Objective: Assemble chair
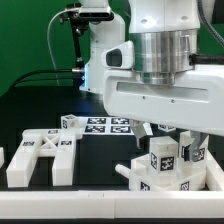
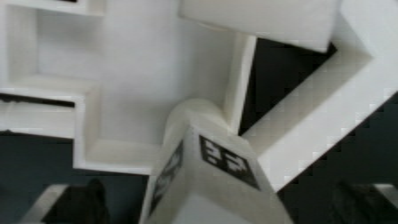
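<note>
A white chair part [image 2: 210,160] with a black-and-white tag stands upright between my gripper's [image 2: 222,205] fingers. A dark gap shows on each side of it, so the gripper is open around it. Behind it lies a larger white chair panel [image 2: 125,90] with cut-outs. In the exterior view my gripper [image 1: 166,136] hangs over a cluster of tagged white chair pieces [image 1: 165,165] at the front right. Another tagged post [image 1: 192,153] stands just beside it. A flat H-shaped chair panel [image 1: 40,155] lies at the exterior view's left.
The marker board [image 1: 106,124] lies on the black table behind the parts. A small tagged white block [image 1: 68,122] sits next to it. A white rail [image 1: 100,214] runs along the table's front edge. The arm's bulk hides the table's right part.
</note>
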Available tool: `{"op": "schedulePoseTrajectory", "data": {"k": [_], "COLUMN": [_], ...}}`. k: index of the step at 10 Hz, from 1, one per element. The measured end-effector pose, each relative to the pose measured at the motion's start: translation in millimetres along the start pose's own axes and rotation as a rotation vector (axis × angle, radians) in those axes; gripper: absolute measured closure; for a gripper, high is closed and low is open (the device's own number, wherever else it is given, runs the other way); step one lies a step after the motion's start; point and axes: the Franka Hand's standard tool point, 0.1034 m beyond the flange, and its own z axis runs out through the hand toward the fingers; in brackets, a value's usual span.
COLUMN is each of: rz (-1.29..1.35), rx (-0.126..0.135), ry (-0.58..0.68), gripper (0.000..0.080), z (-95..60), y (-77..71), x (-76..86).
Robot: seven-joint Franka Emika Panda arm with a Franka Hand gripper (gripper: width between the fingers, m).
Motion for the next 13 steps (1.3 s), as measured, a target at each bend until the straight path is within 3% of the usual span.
{"op": "schedulePoseTrajectory", "data": {"k": [2, 3, 5, 6, 7, 8, 11, 13], "rz": [-0.234, -0.509, -0.614, -0.584, -0.564, -0.530, -0.113, 0.296], "rx": [-0.012, -0.036, -0.046, -0.046, -0.045, -0.045, -0.046, -0.050], "ry": [0.003, 0.005, -0.004, -0.004, -0.004, -0.003, 0.015, 0.013], "gripper": [0.0153, 0.0151, 0.0151, 0.0151, 0.0291, 0.0486, 0.0515, 0.0515], "z": [-0.2, -1.2, -0.7, -0.5, -0.6, -0.5, -3.5, -1.9], "y": [2.4, 5.9, 10.6, 10.6, 10.8, 10.9, 11.6, 5.9], "x": [1.8, 5.4, 8.9, 8.8, 9.0, 9.0, 12.7, 7.8]}}
